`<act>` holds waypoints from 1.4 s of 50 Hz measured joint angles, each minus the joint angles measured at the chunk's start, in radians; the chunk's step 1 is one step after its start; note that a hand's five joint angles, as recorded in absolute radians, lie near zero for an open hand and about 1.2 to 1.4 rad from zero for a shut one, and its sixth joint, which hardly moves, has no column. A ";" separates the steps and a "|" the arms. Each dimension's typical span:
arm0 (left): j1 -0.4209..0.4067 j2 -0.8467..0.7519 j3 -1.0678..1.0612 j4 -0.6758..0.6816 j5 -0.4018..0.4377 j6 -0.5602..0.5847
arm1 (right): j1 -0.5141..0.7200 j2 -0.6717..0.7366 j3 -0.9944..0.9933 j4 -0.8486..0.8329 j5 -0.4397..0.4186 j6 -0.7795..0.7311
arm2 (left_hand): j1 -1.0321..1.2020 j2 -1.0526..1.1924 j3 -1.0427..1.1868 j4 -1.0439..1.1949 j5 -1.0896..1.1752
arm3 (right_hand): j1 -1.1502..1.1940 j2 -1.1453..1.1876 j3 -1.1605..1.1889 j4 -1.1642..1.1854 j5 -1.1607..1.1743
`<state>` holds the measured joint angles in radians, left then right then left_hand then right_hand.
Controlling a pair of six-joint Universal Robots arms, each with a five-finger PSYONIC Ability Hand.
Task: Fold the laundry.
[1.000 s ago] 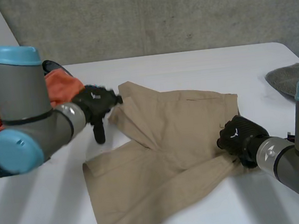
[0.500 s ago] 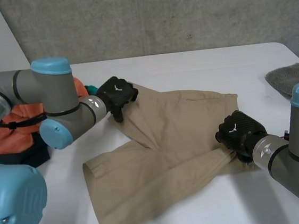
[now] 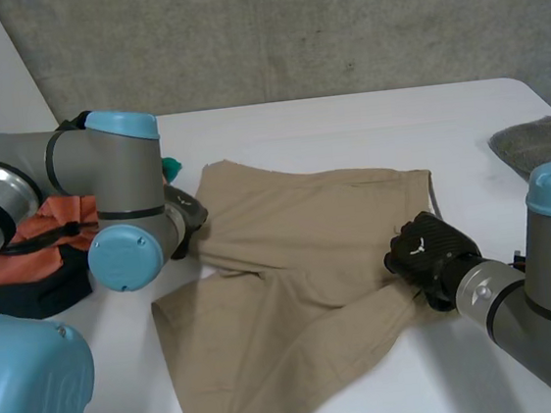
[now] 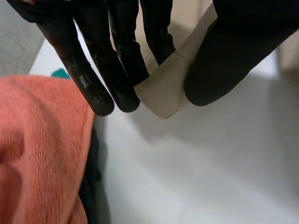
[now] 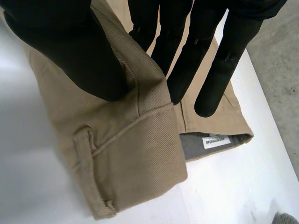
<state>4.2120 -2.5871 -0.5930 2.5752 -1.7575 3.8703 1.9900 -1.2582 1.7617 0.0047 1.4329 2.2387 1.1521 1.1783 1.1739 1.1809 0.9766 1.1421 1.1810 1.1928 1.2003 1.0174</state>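
Tan shorts (image 3: 301, 263) lie spread on the white table (image 3: 345, 120). My left hand (image 3: 190, 214) is at their far-left corner, partly behind my own arm. In the left wrist view, that hand (image 4: 98, 65) pinches a hemmed corner of the tan cloth (image 4: 163, 91) between its fingers and thumb. My right hand (image 3: 428, 250) sits at the shorts' right edge. In the right wrist view, its thumb (image 5: 70, 46) and fingers clamp the folded waistband (image 5: 135, 149), beside a belt loop. A white label (image 5: 217, 141) shows inside the band.
An orange cloth (image 3: 46, 226) lies heaped on a dark item (image 3: 28, 292) at the table's left, close to my left hand and also beside its fingers (image 4: 42, 154). A grey cloth (image 3: 545, 144) lies at the right edge. A concrete wall stands behind the table.
My left hand went from open above the shorts' far-left corner to pinching that corner. The arm swung down and left. My right hand kept its grip and drifted slightly left.
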 measured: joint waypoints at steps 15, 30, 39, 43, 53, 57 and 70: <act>0.013 0.189 -0.092 -0.025 -0.005 -0.184 | 0.053 0.000 -0.023 -0.046 0.008 0.120 | -0.905 -0.935 -0.925 -0.947 -0.918 | 0.000 0.000 0.000 0.000 0.000; 0.019 0.583 -0.605 0.008 0.229 -0.565 | 0.065 0.107 -0.207 -0.054 0.039 0.360 | -0.905 -0.935 -0.925 -0.944 -0.914 | 0.000 0.000 0.000 0.000 0.000; -0.033 0.629 -0.859 0.080 0.256 -0.674 | 0.060 0.150 -0.255 -0.043 0.111 0.447 | -0.905 -0.935 -0.925 -0.947 -0.918 | 0.000 0.000 0.000 0.000 0.001; -0.067 0.612 -0.906 0.100 0.227 -0.693 | 0.058 0.151 -0.253 -0.045 0.131 0.454 | -0.905 -0.935 -0.925 -0.947 -0.918 | 0.000 0.000 0.000 0.000 0.001; -0.115 0.559 -0.898 0.065 0.214 -0.717 | 0.057 0.142 -0.242 -0.046 0.152 0.452 | -0.801 -0.845 -0.849 -0.842 -0.812 | 0.000 0.000 0.000 0.000 0.001; -0.132 0.527 -0.873 0.053 0.204 -0.718 | 0.049 0.124 -0.235 -0.038 0.152 0.451 | -0.250 -0.240 -0.272 -0.258 -0.238 | 0.000 0.000 0.000 0.000 0.001; -0.180 0.582 -0.866 -0.063 0.180 -0.458 | -0.083 -0.118 0.048 0.350 -0.056 -0.166 | -0.004 0.015 0.011 0.015 0.038 | 0.000 0.000 0.000 0.000 0.003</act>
<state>4.0322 -2.0046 -1.4591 2.5120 -1.5770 3.4124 1.9065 -1.3760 1.8095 0.3550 1.3770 2.0723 1.1479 1.1931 1.1844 1.1962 1.0144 1.1421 1.1810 1.1927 1.2003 1.0205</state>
